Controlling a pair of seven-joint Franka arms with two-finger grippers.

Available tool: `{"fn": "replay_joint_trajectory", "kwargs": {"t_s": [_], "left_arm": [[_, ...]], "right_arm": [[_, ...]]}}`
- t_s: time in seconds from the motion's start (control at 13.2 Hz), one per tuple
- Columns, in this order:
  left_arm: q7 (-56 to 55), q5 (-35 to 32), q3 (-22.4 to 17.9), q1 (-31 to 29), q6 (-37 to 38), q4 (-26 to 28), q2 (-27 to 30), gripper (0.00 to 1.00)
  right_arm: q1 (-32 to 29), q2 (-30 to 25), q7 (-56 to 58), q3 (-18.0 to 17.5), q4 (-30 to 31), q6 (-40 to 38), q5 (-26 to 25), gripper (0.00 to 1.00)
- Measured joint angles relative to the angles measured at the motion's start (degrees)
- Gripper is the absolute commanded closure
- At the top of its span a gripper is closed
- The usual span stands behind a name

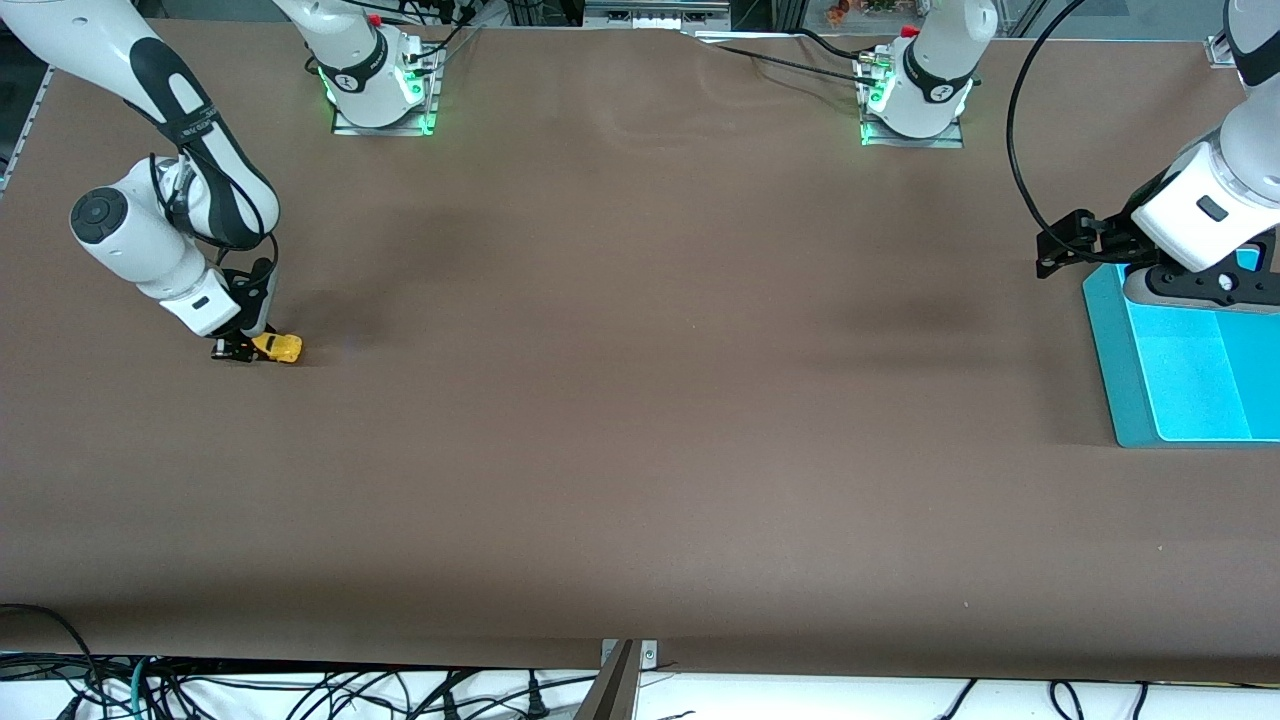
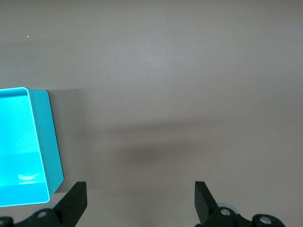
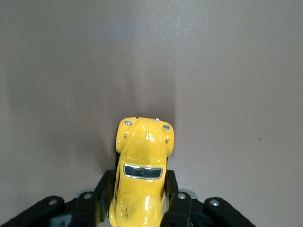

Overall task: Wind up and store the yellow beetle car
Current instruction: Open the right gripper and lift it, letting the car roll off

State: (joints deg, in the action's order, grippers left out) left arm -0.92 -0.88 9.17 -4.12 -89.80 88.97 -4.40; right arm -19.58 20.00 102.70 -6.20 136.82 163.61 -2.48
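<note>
The yellow beetle car (image 1: pixel 278 347) sits on the brown table at the right arm's end. My right gripper (image 1: pixel 248 349) is down at table level and shut on the car's sides. In the right wrist view the car (image 3: pixel 141 175) sits between the black fingers (image 3: pixel 105 189), its rounded nose pointing away from the wrist. My left gripper (image 2: pixel 139 198) is open and empty, held above the table beside the turquoise bin (image 1: pixel 1190 370) at the left arm's end. The bin's corner also shows in the left wrist view (image 2: pixel 28 146).
The bin is a shallow turquoise tray with a bright inner floor. The brown table (image 1: pixel 640 400) spreads wide between the car and the bin. Cables hang along the table's edge nearest the front camera.
</note>
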Motion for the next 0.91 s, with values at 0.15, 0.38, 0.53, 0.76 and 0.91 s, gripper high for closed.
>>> {"fn": "replay_joint_trajectory", "kwargs": {"t_s": [0.15,0.38,0.53,0.76,0.91], "left_arm": [[0.0,0.0,0.0,0.0,0.0,0.0,0.0,0.00],[0.0,0.0,0.0,0.0,0.0,0.0,0.0,0.00],[0.0,0.0,0.0,0.0,0.0,0.0,0.0,0.00],[0.0,0.0,0.0,0.0,0.0,0.0,0.0,0.00],[0.0,0.0,0.0,0.0,0.0,0.0,0.0,0.00]], "right_arm": [[-0.2,2.5,0.1,-0.1,-0.3,0.9,0.6,0.00],[-0.5,4.3,0.5,-2.7,-1.6,1.3,2.4,0.00],[-0.4,1.6,0.1,-4.9,-4.5,-4.6,3.9,0.00],[-0.4,-2.2,0.0,-5.7,-14.6,-21.9,4.6,0.00],[-0.4,-2.6,0.0,-5.7,-19.7,-28.2,4.9,0.00]]}}
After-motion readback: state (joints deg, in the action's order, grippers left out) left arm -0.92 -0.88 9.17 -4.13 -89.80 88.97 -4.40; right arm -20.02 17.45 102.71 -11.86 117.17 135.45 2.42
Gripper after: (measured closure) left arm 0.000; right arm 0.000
